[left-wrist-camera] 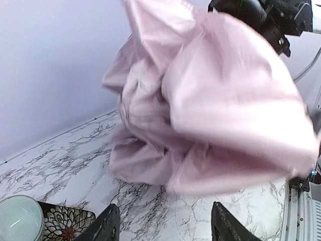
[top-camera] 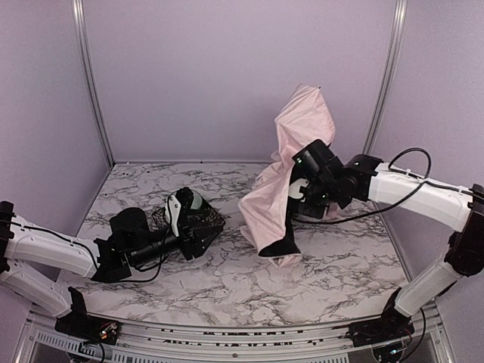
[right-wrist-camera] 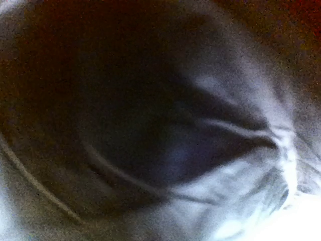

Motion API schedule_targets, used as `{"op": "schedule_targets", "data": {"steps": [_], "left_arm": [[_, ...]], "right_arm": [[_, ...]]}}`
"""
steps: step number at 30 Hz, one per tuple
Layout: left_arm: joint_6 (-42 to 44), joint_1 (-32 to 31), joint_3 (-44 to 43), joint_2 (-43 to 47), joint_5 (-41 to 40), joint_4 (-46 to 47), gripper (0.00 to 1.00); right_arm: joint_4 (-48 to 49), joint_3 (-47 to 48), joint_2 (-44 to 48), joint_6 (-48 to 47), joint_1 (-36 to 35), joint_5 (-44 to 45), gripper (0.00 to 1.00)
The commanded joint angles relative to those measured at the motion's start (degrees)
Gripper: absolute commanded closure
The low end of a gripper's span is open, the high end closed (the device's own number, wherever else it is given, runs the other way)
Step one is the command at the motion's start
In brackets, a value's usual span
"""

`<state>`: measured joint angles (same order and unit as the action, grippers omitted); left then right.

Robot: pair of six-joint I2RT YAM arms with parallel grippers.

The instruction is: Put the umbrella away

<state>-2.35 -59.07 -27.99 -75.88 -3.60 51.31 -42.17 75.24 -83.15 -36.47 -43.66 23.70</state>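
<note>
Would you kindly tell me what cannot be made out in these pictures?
Right wrist view: the pale pink fabric folding umbrella fills the lens, dark and blurred.
Top view: its folds hide how the right gripper grips, also shaft and handle.
Left wrist view: umbrella motion-blurred.

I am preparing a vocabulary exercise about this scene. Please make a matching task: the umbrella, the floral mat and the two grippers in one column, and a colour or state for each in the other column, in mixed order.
Column one
1. umbrella
2. floral mat
3. left gripper
4. right gripper

Column two
A. open, holding nothing
B. dark, lying flat on the marble table
C. closed on the umbrella
D. pale pink, held upright

Right pairs: 1-D, 2-B, 3-A, 4-C
</note>
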Motion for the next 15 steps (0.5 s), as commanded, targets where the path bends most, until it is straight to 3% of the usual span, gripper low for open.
{"op": "schedule_targets", "data": {"steps": [1, 4, 7, 8, 13, 14, 15], "left_arm": [[-0.51, 0.48, 0.40, 0.80, -1.60, -1.07, 0.38], [0.07, 0.45, 0.39, 0.73, -1.61, -2.12, 0.38], [1.08, 0.49, 0.15, 0.85, -1.55, -3.54, 0.37], [1.42, 0.51, 0.11, 1.02, -1.32, -3.96, 0.36], [2.24, 0.52, -0.17, 1.22, -0.13, -6.23, 0.32], [2.34, 0.51, -0.25, 1.06, -0.02, -6.63, 0.32], [2.35, 0.49, -0.42, 0.65, 0.07, -6.94, 0.31]], "right_arm": [[-3.82, -2.24, -6.48, -4.44, -5.98, -0.08, 1.00], [-2.99, -0.69, -11.31, -2.65, -8.41, -9.24, 0.95], [-1.25, -0.58, -14.25, -1.60, -10.47, -18.37, 0.73], [-0.75, -0.77, -14.79, -0.95, -11.17, -19.78, 0.65], [6.20, -6.09, -9.56, 2.23, -11.54, -19.35, 0.44], [7.84, -7.76, -7.46, 2.27, -11.54, -19.95, 0.08], [9.78, -9.62, -4.92, 2.32, -11.60, -20.89, 0.01]]}}
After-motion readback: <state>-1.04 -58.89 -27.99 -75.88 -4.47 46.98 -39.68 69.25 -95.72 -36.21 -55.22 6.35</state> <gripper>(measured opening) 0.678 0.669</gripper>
